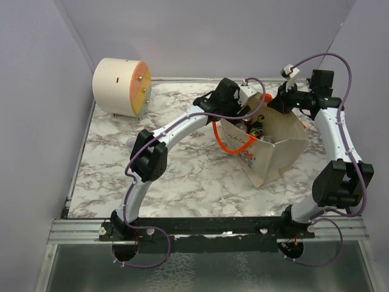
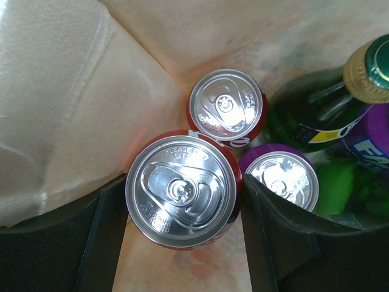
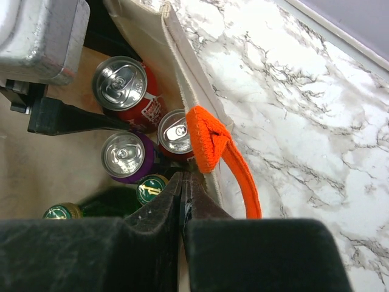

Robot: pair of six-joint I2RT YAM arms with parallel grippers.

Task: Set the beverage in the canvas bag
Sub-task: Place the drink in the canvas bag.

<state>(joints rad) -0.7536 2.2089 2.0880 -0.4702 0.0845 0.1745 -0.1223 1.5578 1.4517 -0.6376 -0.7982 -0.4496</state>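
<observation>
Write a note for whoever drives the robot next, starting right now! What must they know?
Left pincer: shut on the red can, upright, inside the canvas bag, above a second red can and a purple can.
Right pincer: shut on the bag's rim beside the orange handle.
Done: can is in the bag's mouth.
Left: probably lower it, open the left pincer, pull out, then release the rim.

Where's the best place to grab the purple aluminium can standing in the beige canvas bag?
Probably its upper sidewall just below the lid, descending from above: the purple aluminium can stands upright, lid up, crowded by a red aluminium can and green bottle.
</observation>
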